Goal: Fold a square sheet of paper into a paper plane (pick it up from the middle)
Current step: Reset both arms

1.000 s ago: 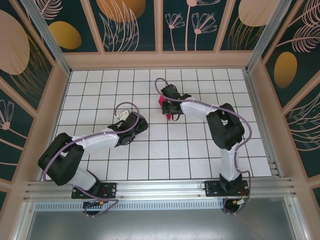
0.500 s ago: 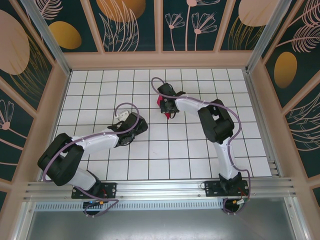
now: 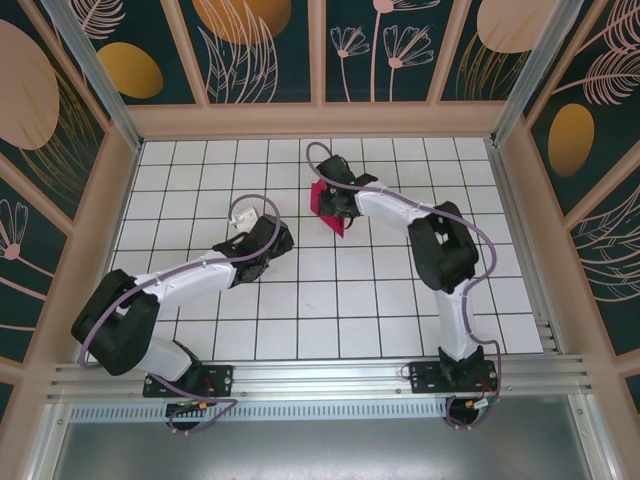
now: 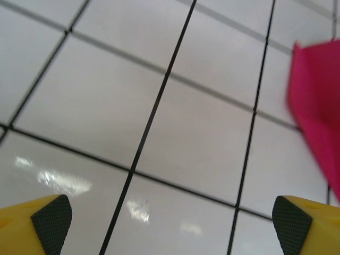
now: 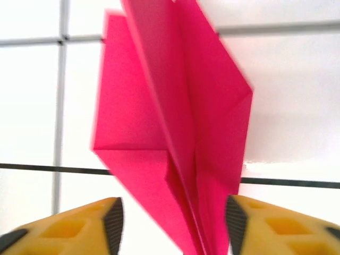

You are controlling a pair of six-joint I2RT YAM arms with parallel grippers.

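Observation:
The square sheet of paper now stands as a folded magenta-pink paper plane [image 3: 328,208], lying on the white grid table [image 3: 200,170] just behind centre. In the right wrist view the paper plane [image 5: 175,122] spreads its flaps away from me, and its narrow end runs down between my fingers. My right gripper [image 5: 174,220] is open around that end, with the left pad [image 5: 114,218] clearly off the paper. My right gripper [image 3: 336,196] sits right over the plane. My left gripper [image 4: 170,223] is wide open above bare tiles, with an edge of the paper plane [image 4: 319,106] at the right. My left gripper [image 3: 270,238] hovers about two squares left of the plane.
Wooden frame walls with patterned panels [image 3: 320,50] close in the table on three sides. An aluminium rail [image 3: 320,375] runs along the near edge by the arm bases. Both forearms angle in over the middle of the grid.
My right gripper has gone from shut to open, and the plane's flaps have spread out on the table. The left gripper has lifted slightly.

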